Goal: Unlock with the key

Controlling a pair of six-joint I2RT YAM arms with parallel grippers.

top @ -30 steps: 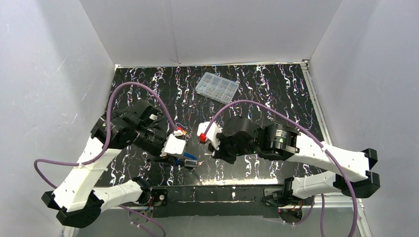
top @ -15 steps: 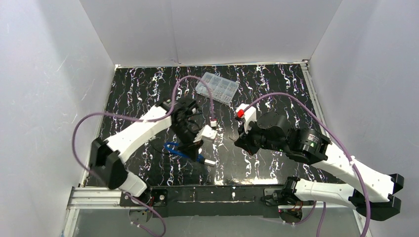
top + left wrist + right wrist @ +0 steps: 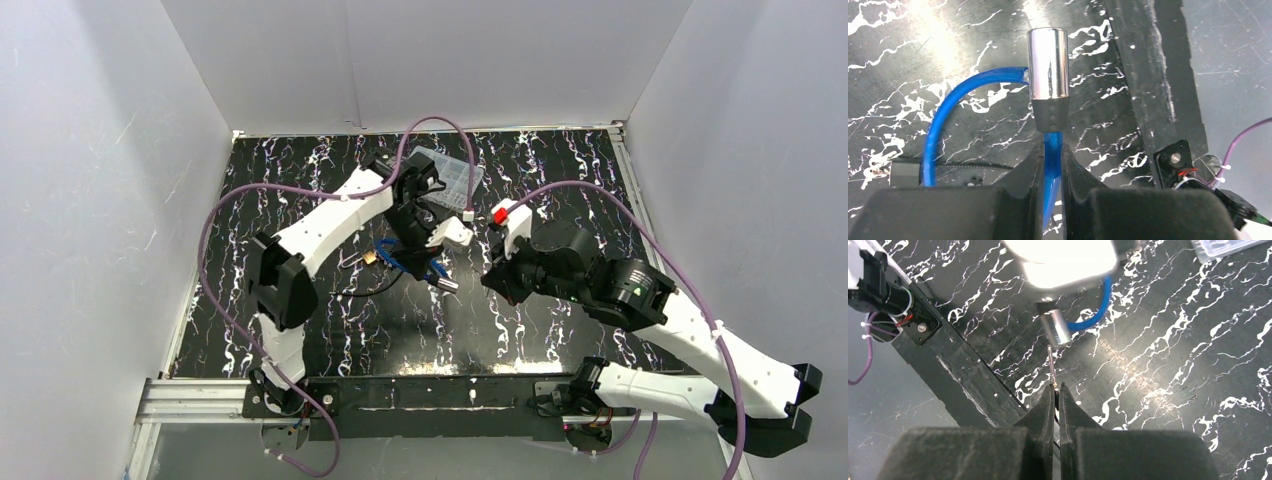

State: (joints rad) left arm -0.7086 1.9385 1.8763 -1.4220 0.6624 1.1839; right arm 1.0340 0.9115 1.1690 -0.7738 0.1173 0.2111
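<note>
Left gripper (image 3: pixel 1052 155) clamps the blue cable (image 3: pixel 948 115) just beside the chrome lock cylinder (image 3: pixel 1048 62); right gripper (image 3: pixel 1057 392) pinches the key (image 3: pixel 1051 365). Align the key axis with the cylinder end before advancing, and hold the cylinder steady.

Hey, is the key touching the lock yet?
Cannot tell. In the right wrist view the key ends right at the lower edge of the lock, with neither contact nor a gap plain; the top view is too small.
</note>
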